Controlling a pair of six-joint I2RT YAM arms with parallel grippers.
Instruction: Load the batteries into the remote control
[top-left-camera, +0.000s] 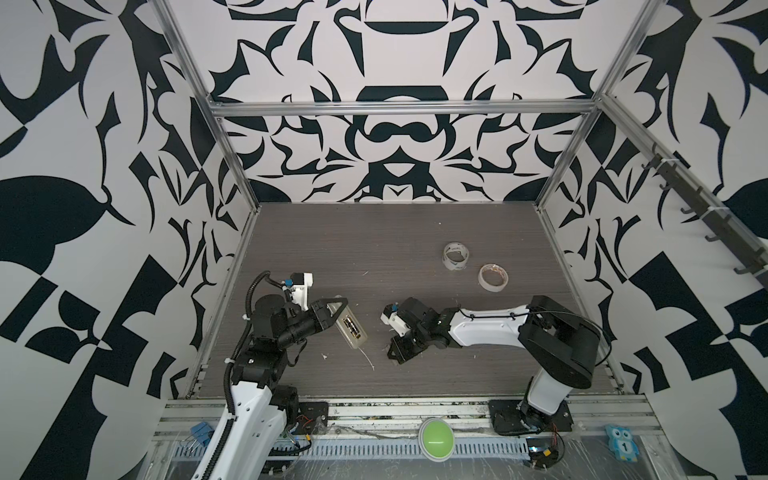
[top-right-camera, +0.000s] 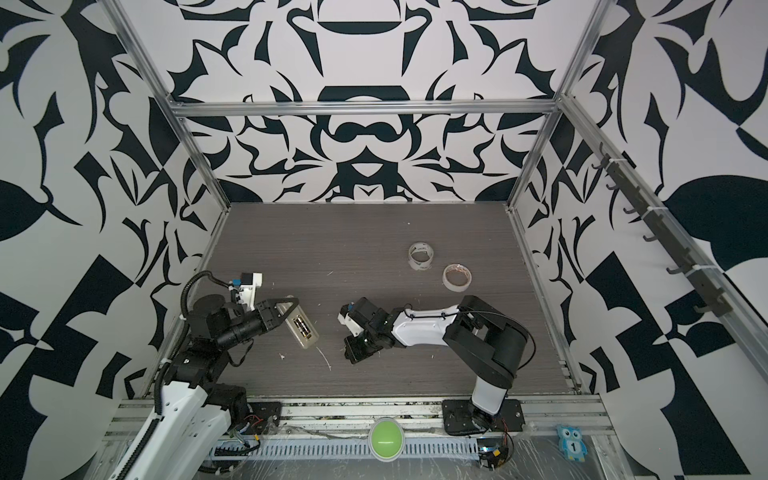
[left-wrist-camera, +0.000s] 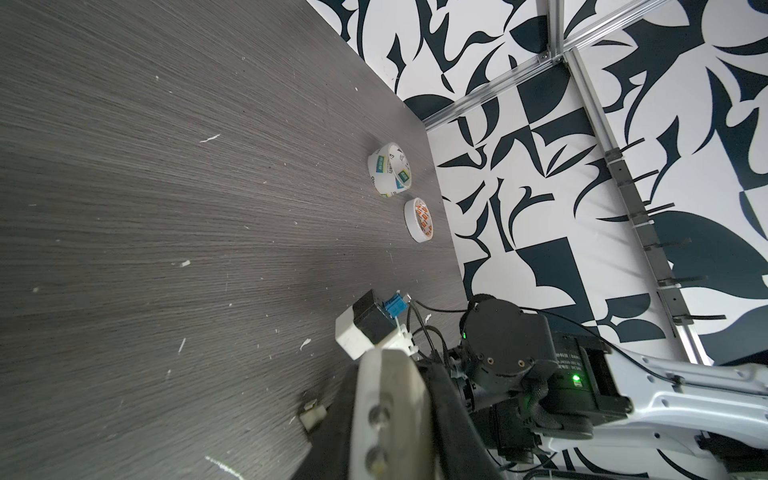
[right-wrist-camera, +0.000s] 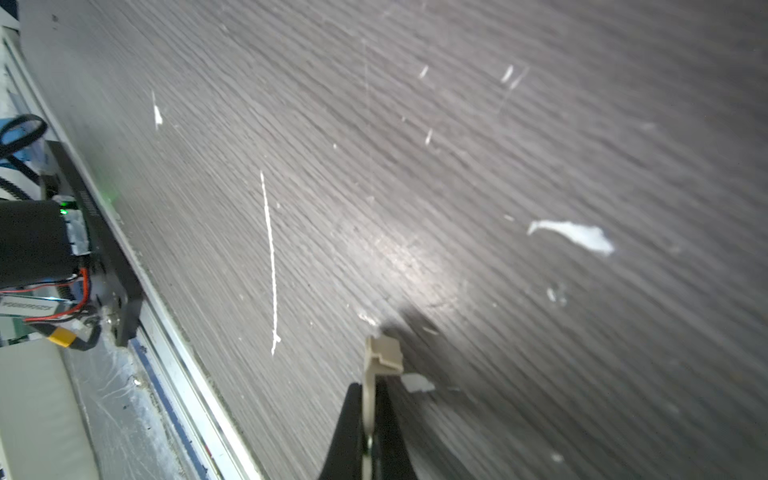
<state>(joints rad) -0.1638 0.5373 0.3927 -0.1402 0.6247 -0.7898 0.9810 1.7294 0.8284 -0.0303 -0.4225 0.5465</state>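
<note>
1. Already the batteries (top-left-camera: 348, 325) lie side by side in the open bay of the remote control (top-left-camera: 356, 336), clamped at one end by the left fingers (left-wrist-camera: 328, 436), long axis running away from them
2. Right of the remote's free end, the right fingers (right-wrist-camera: 349, 432) pinch a thin beige cover (right-wrist-camera: 381, 353) edge-on, arm folded low over the tabletop (top-left-camera: 374, 249), wrist turned downward
</note>
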